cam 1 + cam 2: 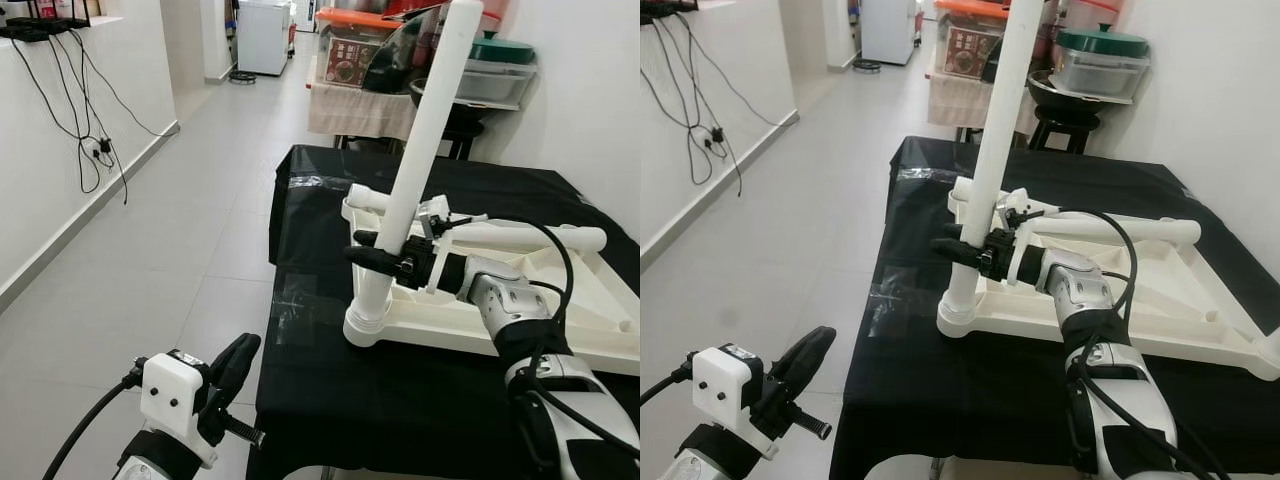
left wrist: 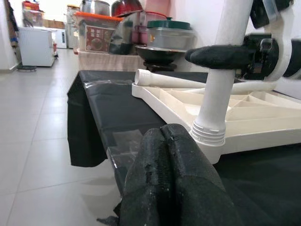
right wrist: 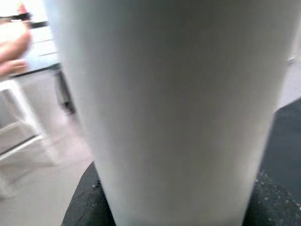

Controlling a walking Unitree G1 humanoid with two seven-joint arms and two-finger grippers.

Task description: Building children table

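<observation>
Black-draped table edge, right gripper clasping leg

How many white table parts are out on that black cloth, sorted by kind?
Standing leg: 1
Lying legs: 2
Tabletop: 1
Total: 4

Smooth white plastic leg; matt black cloth.

A black cloth lies flat. Wires hang on the wall. A white fridge stands far back.
</observation>
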